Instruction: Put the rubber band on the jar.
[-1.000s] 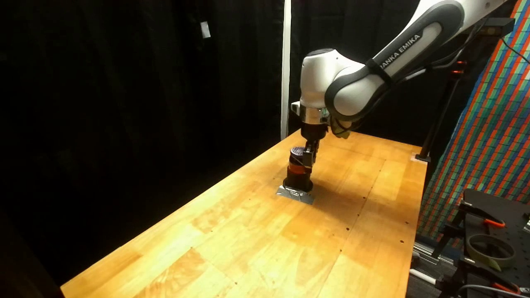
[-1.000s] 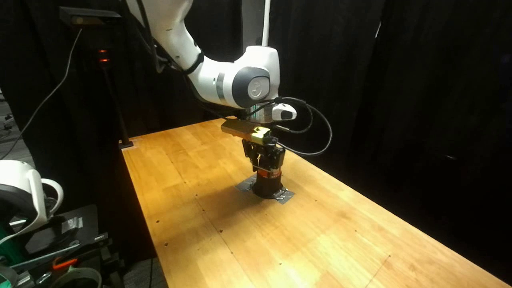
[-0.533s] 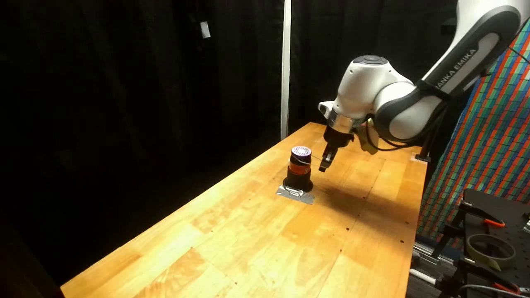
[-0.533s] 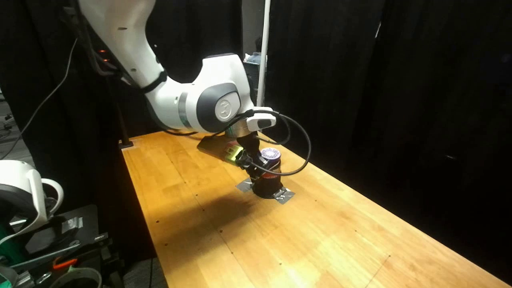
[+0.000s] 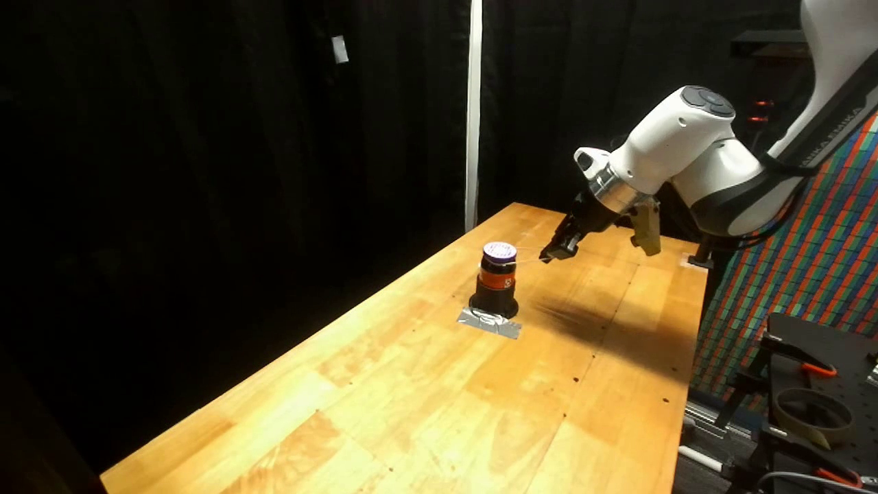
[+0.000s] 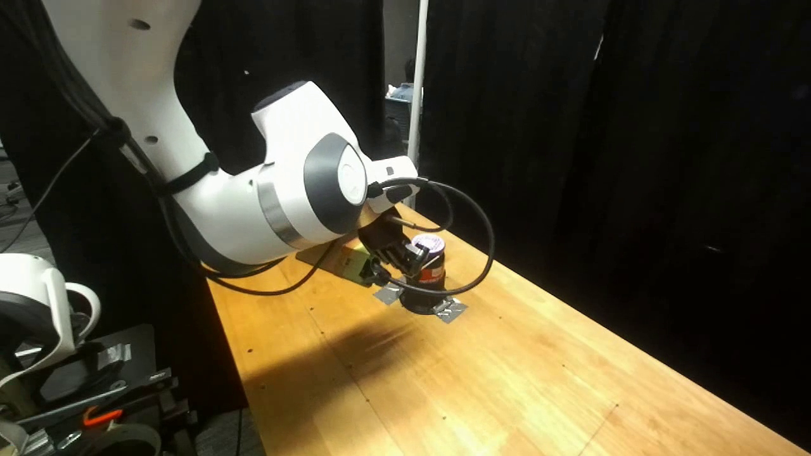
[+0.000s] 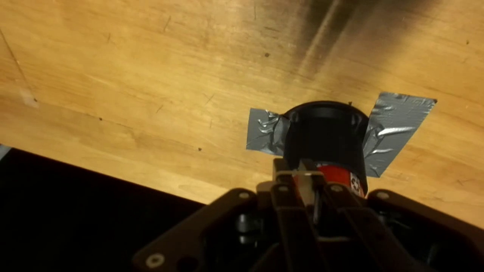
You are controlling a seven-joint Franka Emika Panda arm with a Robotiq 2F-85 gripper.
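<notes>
Trainee: State the finish of the desk (image 5: pixel 405 405).
Instructor: Wood; smooth, glossy, lightly scratched. Beyond one long edge: curtain (image 5: pixel 206 206), matt black cloth.
Trainee: Parts between the long edges?
Instructor: Jar (image 5: pixel 495 281): smooth wall, lower part black with a low sheen. Tape (image 7: pixel 399 126) at its base: silver-grey, shiny, creased.
Trainee: And the arm (image 5: pixel 669 140)?
Instructor: Smooth white casing, plastic in look, with a bright metal ring (image 5: pixel 615 192). Gripper (image 7: pixel 295 169): dark, matt, fitted with metal screws (image 7: pixel 155 260)
</notes>
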